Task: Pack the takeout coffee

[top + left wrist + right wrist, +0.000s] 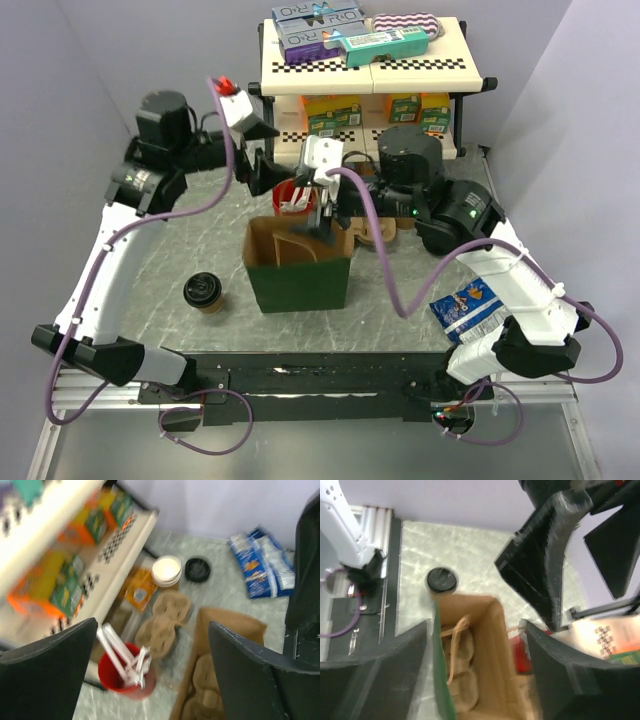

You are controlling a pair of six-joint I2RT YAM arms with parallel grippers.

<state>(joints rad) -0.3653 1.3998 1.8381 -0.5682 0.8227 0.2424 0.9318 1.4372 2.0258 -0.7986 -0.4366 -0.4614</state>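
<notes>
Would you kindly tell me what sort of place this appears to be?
Probably a mock café takeout station: a lidded coffee cup, a green paper bag holding a cup carrier, and a red cup of stirrers.

Marbled bench (190,235) w/ packing items.
Ctr: green bag (300,285); takeout coffee (204,292) at 8 o'clock; chip packet (465,305) at 4; shelf rack (410,64) at 12.

Both arms reach inward toward the bag (300,285). Left gripper (275,180) hovers just behind it, jaws apart. Right gripper (322,212) hangs over its mouth, jaws apart.
</notes>
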